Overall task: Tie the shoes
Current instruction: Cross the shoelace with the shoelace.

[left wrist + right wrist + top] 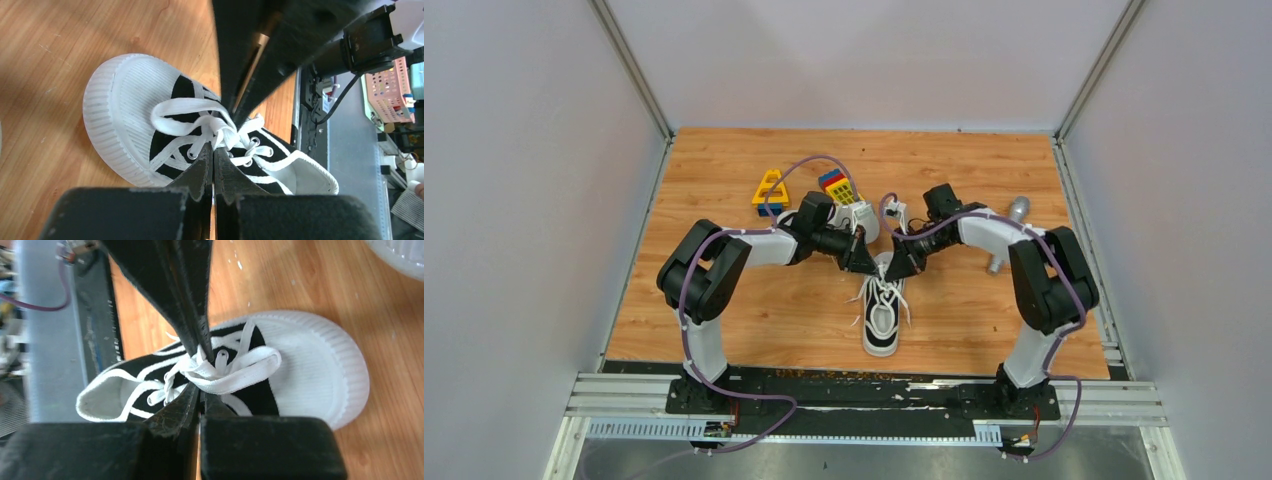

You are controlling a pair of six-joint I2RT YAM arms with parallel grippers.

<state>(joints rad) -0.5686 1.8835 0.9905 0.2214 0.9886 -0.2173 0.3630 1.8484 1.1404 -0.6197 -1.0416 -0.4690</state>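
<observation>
Near shoe (881, 322) lay mid-table (754, 300), heel toward the arms, toe end under both grippers. Left gripper (214, 161) and right gripper (201, 399) each had jaws pressed together, tips meeting at the laces (240, 371) over the eyelets. Whether any lace was actually pinched was hidden by the fingers. Second shoe (865, 216) lay just beyond, largely covered by the left arm.

No legible text, label, brand, number or sign on anything, any view.
</observation>
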